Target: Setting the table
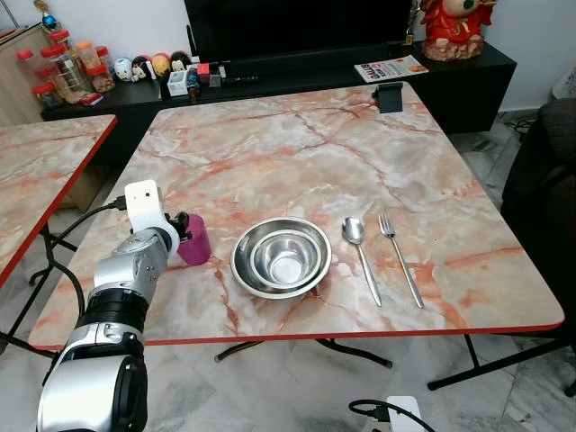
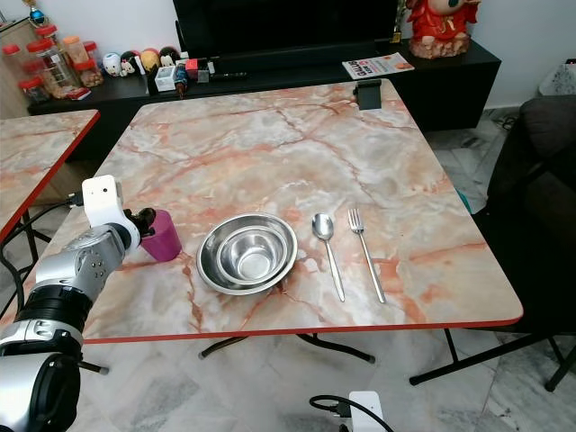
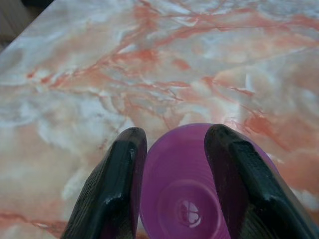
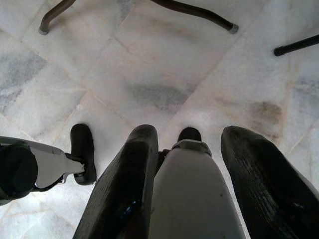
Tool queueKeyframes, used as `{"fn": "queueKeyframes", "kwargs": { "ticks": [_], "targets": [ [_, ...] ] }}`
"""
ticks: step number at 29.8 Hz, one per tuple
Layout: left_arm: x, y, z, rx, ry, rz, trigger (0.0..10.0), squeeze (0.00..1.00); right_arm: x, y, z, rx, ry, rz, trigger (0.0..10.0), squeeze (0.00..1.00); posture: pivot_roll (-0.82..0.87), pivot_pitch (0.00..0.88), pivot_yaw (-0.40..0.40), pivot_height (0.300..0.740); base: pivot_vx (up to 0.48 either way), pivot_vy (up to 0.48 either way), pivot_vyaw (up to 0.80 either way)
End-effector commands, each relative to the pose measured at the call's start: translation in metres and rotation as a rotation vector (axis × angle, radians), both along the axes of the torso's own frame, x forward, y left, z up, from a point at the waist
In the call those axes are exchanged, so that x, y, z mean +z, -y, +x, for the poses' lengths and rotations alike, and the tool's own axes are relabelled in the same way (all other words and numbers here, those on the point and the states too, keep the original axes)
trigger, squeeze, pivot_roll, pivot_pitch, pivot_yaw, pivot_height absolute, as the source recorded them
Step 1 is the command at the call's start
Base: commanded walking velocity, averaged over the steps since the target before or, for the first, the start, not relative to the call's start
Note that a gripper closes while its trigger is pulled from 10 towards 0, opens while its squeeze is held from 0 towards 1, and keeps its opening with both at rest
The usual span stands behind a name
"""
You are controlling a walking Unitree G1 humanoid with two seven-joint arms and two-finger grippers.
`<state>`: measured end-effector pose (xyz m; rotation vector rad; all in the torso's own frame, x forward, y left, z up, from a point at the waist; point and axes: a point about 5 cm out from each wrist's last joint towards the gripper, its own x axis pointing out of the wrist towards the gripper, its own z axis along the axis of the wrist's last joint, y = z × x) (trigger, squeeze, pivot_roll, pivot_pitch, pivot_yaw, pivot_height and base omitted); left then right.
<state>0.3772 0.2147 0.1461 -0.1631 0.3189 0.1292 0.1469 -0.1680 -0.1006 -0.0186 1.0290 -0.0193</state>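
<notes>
The bowls (image 1: 281, 257), spoon (image 1: 358, 249) and fork (image 1: 399, 255) already lie set on the worktop (image 1: 297, 153). The left gripper (image 3: 175, 169) has its fingers open at the rim of the purple cup (image 1: 194, 239), standing just left of the bowls; drawing the arm away seems the remaining step.

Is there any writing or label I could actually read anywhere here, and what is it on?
None can be read.
Magazine on the black cabinet: cover print too small and blurred.
Jars with red lids: labels illegible.
Small box by the figurines: markings illegible.
</notes>
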Motion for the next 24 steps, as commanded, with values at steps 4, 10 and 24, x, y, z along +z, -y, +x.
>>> {"fn": "queueKeyframes", "kwargs": {
  "ticks": [4, 10, 24],
  "targets": [
    [0.04, -0.022, -0.001, 0.037, 0.177, 0.139, 10.0, 0.0, 0.003, -0.004, 0.008, 0.013, 0.016, 0.006, 10.0, 0.0, -0.02, 0.0, 0.097, 0.74, 0.0, 0.0, 0.0],
    [0.087, -0.037, -0.012, 0.086, 0.438, 0.204, 10.0, 0.0, 0.005, -0.004, 0.013, 0.021, 0.032, 0.005, 10.0, 0.0, 0.0, 0.0, 0.082, 0.74, 0.0, 0.0, 0.0],
    [0.037, -0.185, -0.116, 0.534, -0.046, 1.037, 10.0, 0.0, 0.011, -0.008, 0.028, 0.049, 0.057, 0.003, 10.0, 0.0, 0.07, 0.0, 0.052, 0.74, 0.0, 0.0, 0.0]
  ]
}}
